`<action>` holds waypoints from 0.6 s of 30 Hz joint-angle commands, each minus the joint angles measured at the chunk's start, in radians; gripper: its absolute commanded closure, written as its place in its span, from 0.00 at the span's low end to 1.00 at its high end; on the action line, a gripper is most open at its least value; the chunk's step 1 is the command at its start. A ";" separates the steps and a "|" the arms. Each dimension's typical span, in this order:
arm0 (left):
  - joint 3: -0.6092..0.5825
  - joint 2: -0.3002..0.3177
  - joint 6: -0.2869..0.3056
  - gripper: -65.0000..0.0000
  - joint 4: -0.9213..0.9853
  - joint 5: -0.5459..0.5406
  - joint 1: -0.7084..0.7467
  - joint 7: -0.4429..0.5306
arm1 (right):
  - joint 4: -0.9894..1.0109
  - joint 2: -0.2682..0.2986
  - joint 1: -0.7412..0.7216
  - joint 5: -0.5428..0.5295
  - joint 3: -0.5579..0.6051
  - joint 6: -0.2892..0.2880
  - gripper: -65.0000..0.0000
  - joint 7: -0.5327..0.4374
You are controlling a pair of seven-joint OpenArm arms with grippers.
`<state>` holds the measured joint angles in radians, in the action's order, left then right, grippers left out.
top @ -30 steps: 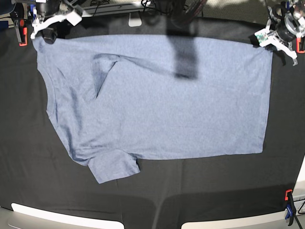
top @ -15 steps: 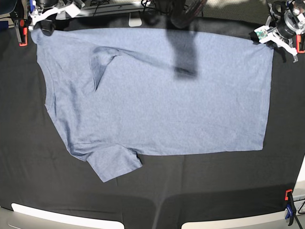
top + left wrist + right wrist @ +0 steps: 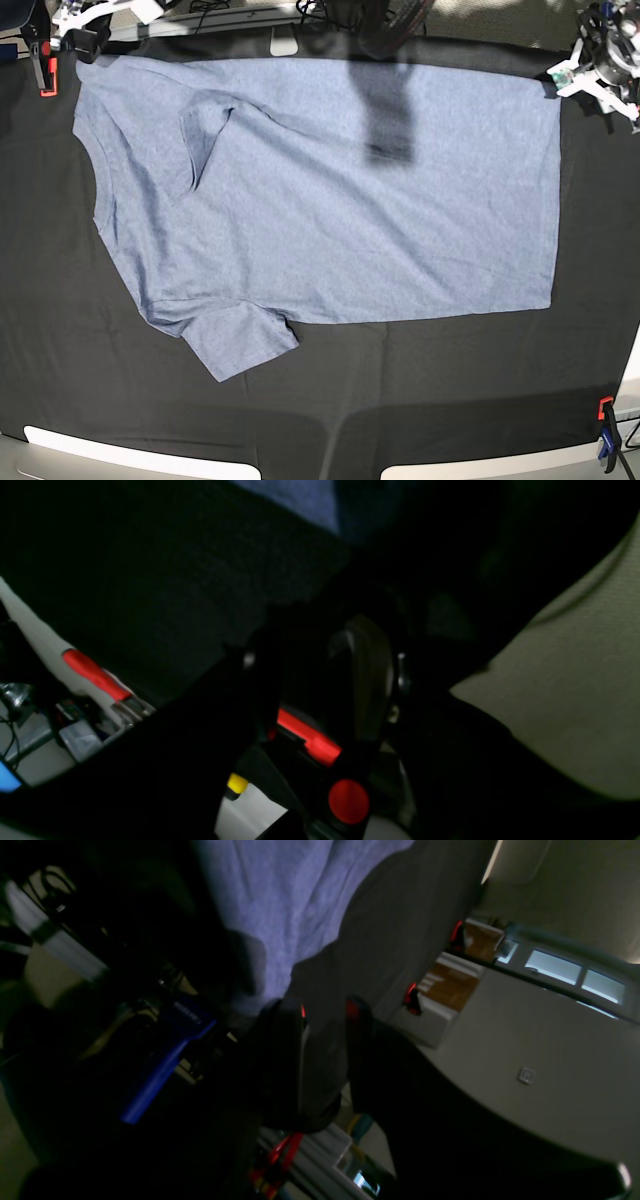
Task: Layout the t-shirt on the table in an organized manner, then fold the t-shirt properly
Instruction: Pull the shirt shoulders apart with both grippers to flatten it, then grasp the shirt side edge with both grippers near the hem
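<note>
Both wrist views are very dark; the left wrist view shows mostly shadow and an orange clamp (image 3: 310,740), with only a sliver of the t-shirt (image 3: 300,500) at the top. The left gripper (image 3: 600,70) sits at the far corner of the table (image 3: 420,400), partly cut off by the frame edge, and I cannot tell how its fingers stand. The right gripper (image 3: 325,1040) shows two dark fingers apart with black cloth visible between them, nothing clamped. The t-shirt lies flat and spread across the table, one sleeve folded over onto the body, the other pointing toward the near edge. No lettering readable anywhere on it
</note>
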<state>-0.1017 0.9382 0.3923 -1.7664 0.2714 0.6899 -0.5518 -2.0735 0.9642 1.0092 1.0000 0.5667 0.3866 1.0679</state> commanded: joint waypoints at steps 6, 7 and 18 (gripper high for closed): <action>0.178 0.024 0.023 0.65 -0.009 -0.235 0.013 0.091 | -0.061 0.003 -0.055 0.013 -0.050 0.187 0.77 -0.069; 0.222 0.019 0.024 0.65 -0.009 -0.277 0.013 0.129 | -0.061 -0.010 -0.086 -0.048 -0.075 0.191 0.77 -0.093; 0.438 -0.229 0.092 0.65 0.154 -0.669 -0.365 0.208 | -0.059 -0.241 -0.522 -0.909 -0.417 -0.117 0.77 -0.391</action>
<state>0.3271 0.6827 0.4881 -1.5959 -0.3882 0.3325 -0.3683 -2.1147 0.7097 0.4881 0.0685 0.1566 0.2634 0.6991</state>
